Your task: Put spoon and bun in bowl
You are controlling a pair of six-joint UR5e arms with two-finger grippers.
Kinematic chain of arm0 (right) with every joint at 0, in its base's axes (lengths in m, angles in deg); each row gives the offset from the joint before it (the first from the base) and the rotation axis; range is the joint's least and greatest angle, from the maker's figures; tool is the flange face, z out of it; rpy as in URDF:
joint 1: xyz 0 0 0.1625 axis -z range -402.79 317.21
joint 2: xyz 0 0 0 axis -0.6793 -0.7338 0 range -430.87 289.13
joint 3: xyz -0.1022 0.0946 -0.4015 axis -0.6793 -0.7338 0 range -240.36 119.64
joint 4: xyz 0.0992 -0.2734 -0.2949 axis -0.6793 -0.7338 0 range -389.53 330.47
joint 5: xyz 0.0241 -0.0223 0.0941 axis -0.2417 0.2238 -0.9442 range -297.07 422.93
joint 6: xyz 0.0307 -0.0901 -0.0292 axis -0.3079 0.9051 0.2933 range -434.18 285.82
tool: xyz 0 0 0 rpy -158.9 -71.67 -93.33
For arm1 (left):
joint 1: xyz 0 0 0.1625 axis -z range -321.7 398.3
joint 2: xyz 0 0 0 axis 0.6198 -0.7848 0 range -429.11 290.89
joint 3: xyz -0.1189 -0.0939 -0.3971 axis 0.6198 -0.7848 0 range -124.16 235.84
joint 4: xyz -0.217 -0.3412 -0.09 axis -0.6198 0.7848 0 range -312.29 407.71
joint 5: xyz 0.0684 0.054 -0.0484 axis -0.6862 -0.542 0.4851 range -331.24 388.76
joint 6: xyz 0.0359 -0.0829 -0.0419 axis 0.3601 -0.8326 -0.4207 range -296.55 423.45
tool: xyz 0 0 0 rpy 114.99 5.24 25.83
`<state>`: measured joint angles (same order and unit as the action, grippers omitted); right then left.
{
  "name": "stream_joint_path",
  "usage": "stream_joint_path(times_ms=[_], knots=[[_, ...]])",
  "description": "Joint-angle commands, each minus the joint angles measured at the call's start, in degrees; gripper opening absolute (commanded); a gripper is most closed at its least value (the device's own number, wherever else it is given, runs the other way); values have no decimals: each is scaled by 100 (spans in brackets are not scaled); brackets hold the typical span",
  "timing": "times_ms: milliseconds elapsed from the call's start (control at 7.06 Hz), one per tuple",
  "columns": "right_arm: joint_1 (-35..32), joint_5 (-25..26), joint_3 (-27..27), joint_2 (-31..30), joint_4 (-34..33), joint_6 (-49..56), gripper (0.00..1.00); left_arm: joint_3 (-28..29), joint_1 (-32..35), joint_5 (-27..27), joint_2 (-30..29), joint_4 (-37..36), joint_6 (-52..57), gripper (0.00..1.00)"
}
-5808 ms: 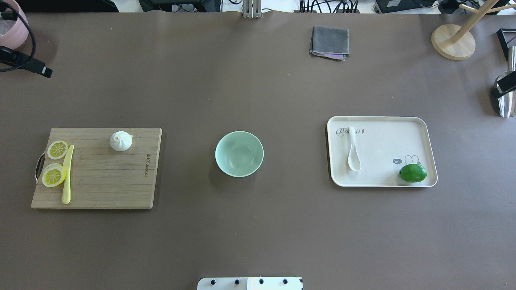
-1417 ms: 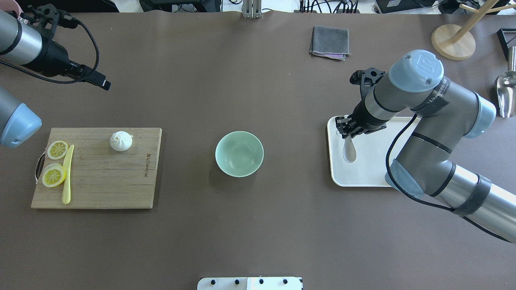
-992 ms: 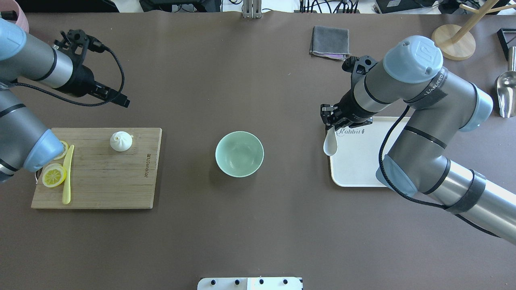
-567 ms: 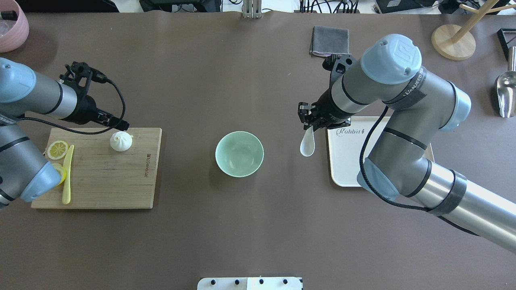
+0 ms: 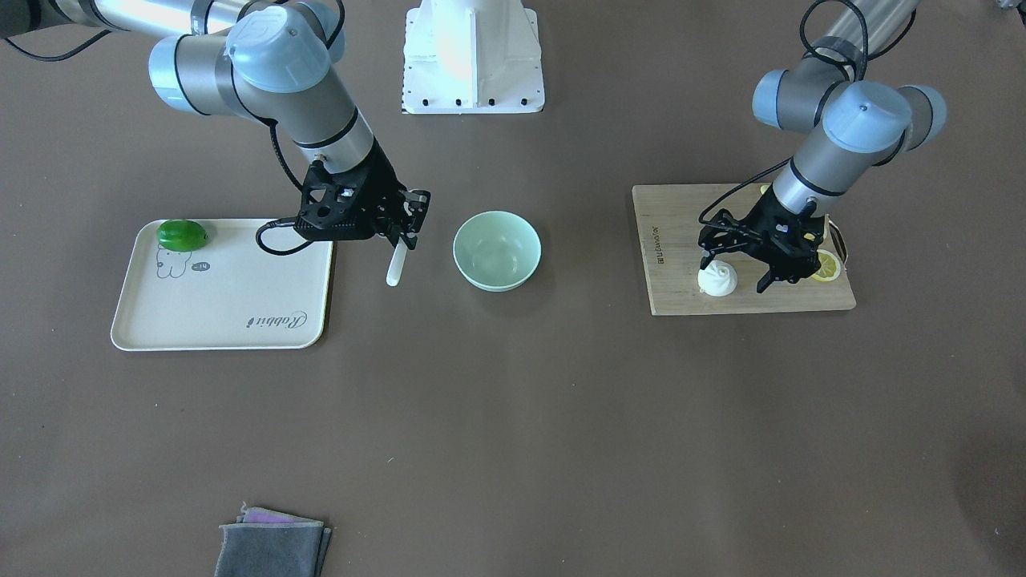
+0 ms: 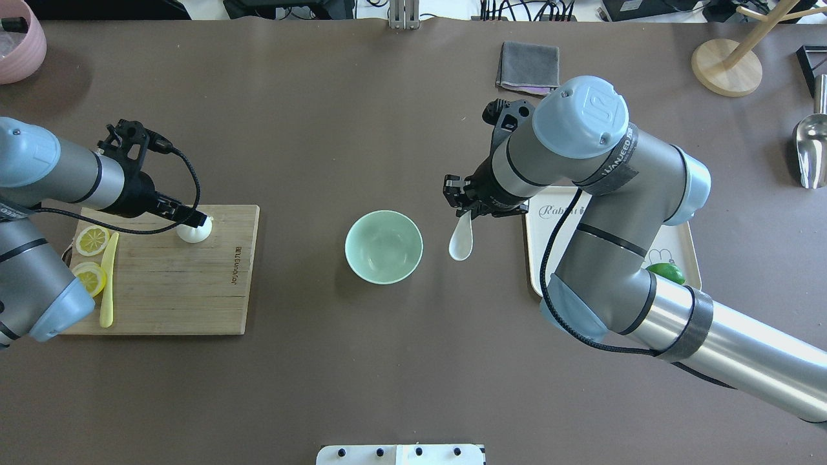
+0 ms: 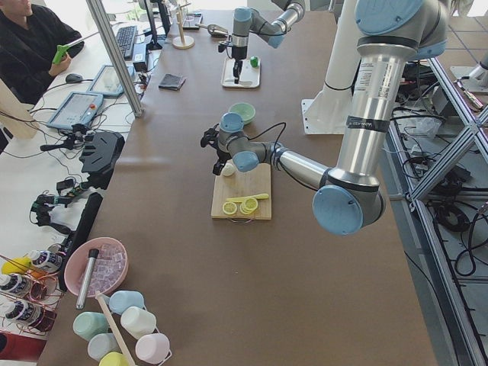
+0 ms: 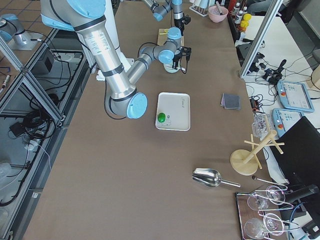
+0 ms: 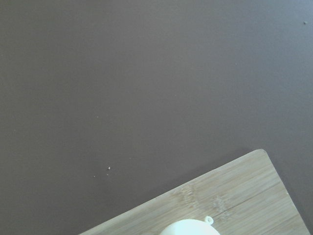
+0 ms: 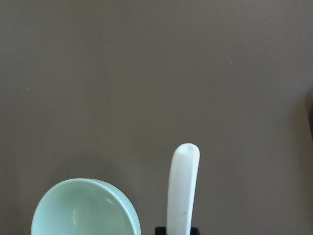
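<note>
Just right of the bowl, your right gripper holds the spoon clamped, carried clear of the tray, while your left gripper has come down spread-open over the bun on the board; neither is in yet.

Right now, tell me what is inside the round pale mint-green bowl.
Nothing: the mint-green bowl is bare inside, uncovered from overhead. The white glossy soup spoon hangs outside its rim in the right claw; the white pleated bun sits on the wooden board.
</note>
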<state>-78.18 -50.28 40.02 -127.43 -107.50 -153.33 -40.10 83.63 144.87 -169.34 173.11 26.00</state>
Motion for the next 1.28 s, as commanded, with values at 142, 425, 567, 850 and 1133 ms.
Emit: stream_joint_path(times_ms=[142, 425, 567, 850, 1133], knots=[[207, 281, -167, 197, 54, -205, 0, 14, -182, -18, 3, -16, -130, 40], [217, 309, -308, 381, 63, -285, 0, -64, -183, -18, 20, -16, -148, 0], [217, 309, -299, 399, 63, -285, 0, -265, -130, 8, 73, -33, -148, 0], [286, 326, -308, 435, 63, -294, 0, -504, 219, 218, 21, -86, -139, 0], [392, 554, -744, 836, 89, -364, 0, -513, 546, 579, -328, -418, -139, 0]])
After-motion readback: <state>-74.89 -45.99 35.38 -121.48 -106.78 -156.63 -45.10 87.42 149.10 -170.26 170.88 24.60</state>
